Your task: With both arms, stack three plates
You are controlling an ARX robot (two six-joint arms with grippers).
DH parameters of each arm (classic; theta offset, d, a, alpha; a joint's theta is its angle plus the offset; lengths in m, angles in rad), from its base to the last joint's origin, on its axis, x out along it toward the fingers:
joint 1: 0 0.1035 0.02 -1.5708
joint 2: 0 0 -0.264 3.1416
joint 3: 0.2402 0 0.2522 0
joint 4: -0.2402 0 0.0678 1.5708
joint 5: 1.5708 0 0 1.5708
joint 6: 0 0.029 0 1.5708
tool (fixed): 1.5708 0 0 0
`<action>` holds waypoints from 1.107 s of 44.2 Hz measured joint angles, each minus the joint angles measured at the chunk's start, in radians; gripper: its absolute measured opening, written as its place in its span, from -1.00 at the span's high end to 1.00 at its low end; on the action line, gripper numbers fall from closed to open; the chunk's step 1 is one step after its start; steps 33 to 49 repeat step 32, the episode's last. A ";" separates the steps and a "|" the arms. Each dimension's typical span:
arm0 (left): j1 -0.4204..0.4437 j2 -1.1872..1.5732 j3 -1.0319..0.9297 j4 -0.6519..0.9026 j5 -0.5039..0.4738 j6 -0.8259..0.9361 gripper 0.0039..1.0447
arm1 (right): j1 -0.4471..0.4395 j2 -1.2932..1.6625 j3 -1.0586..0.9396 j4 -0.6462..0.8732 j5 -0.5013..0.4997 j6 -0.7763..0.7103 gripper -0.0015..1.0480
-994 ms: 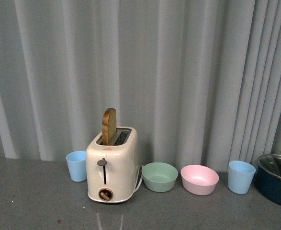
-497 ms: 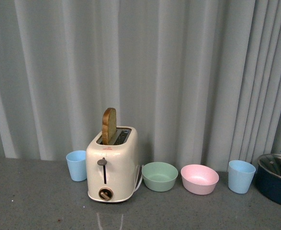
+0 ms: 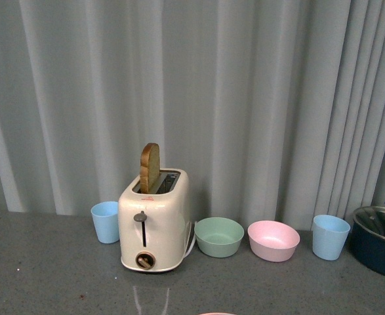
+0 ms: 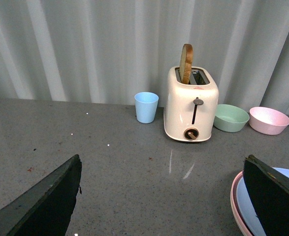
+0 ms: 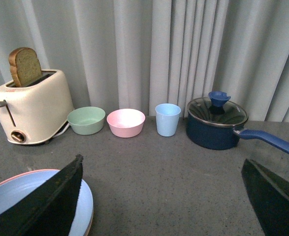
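Note:
A light blue plate (image 5: 21, 189) lies on a pink plate (image 5: 16, 174) on the grey counter; the pair shows in both wrist views. My right gripper (image 5: 164, 201) hangs open over bare counter, its one finger (image 5: 46, 214) overlapping the stack's edge. My left gripper (image 4: 161, 206) is open too, and its finger (image 4: 277, 196) covers part of the same light blue plate (image 4: 246, 209) and pink plate (image 4: 233, 199). In the front view only a sliver of the pink plate's rim (image 3: 216, 314) shows at the bottom edge, and neither arm is in view.
Along the curtain stand a cream toaster (image 3: 154, 223) with a bread slice, a light blue cup (image 3: 105, 222), a green bowl (image 3: 219, 236), a pink bowl (image 3: 273, 240), a second cup (image 3: 330, 237) and a dark blue lidded pot (image 5: 217, 123) with its long handle.
The front view has shifted slightly, so the toaster and bowls sit a little higher in the picture. A pink rim now shows at the bottom edge.

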 joint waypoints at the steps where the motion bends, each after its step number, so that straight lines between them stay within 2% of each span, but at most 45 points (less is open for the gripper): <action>1: 0.000 0.000 0.000 0.000 0.000 0.000 -0.87 | 0.000 0.000 0.000 0.000 0.000 0.000 -0.88; 49: 0.000 0.000 0.000 0.000 0.000 0.000 -0.87 | 0.000 0.000 0.000 0.000 0.000 0.000 -0.86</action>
